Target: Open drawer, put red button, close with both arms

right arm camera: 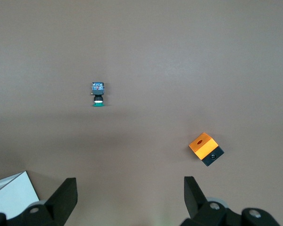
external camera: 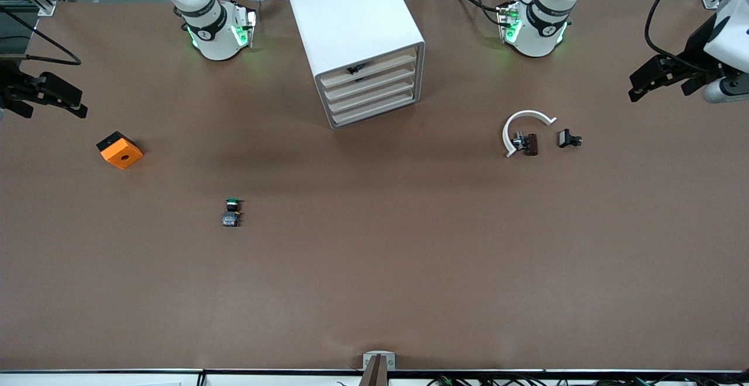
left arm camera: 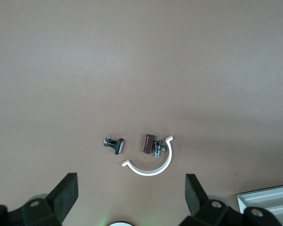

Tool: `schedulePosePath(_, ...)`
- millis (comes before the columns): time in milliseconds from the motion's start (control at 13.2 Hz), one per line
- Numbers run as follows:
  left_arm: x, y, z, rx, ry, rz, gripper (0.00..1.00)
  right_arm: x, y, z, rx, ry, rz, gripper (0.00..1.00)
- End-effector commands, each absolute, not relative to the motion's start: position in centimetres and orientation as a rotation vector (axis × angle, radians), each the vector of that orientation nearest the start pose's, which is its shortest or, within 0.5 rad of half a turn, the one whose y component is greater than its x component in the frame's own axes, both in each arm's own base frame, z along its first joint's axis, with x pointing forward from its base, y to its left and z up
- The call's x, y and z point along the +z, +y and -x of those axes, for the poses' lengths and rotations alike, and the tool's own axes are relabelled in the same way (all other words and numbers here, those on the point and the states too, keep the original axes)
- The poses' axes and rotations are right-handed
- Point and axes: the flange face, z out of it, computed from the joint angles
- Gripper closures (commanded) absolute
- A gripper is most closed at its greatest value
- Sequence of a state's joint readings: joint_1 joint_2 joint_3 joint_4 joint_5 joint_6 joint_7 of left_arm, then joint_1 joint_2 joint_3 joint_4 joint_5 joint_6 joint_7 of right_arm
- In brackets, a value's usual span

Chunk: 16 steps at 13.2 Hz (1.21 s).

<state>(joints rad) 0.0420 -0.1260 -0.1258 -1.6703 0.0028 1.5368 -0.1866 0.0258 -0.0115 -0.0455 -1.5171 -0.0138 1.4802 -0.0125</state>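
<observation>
**A:** Front view first: where's the red button [external camera: 529, 144]?

**B:** Toward the left arm's end of the counter [external camera: 374, 292], closer to the edge where the bases stand. It lies on its side inside the curve of a white arc [external camera: 525, 120], with a small black part [external camera: 569, 138] just beside. The drawer unit [external camera: 357, 41] sits mid-counter at the bases' edge. The left gripper [external camera: 649, 79] and right gripper [external camera: 52, 96] both hang parked over the end edges, jaws apart.

**A:** Left wrist view?

**B:** The jaws are wide apart and empty. The button's cap looks dark maroon here, not bright red, with a greyish metal end right up against the arc.

**A:** Right wrist?

**B:** Jaws apart again, over a green button [right arm camera: 98, 94] and an orange block [right arm camera: 205, 149] at the right arm's end. No red one in there.
</observation>
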Motion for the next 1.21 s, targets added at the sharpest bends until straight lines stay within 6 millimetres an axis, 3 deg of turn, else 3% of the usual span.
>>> schedulePosePath(0, 64.1, -4.4, -50.6, 0.002, -0.138, 3.099, 0.00, 65.2, -1.4, -54.0, 0.031, 0.005, 3.140, 0.00)
schedulePosePath(1132, 64.2, -2.7, -52.1, 0.011, -0.083, 3.107, 0.00, 65.2, -1.6, -54.0, 0.029, 0.012, 3.140, 0.00)
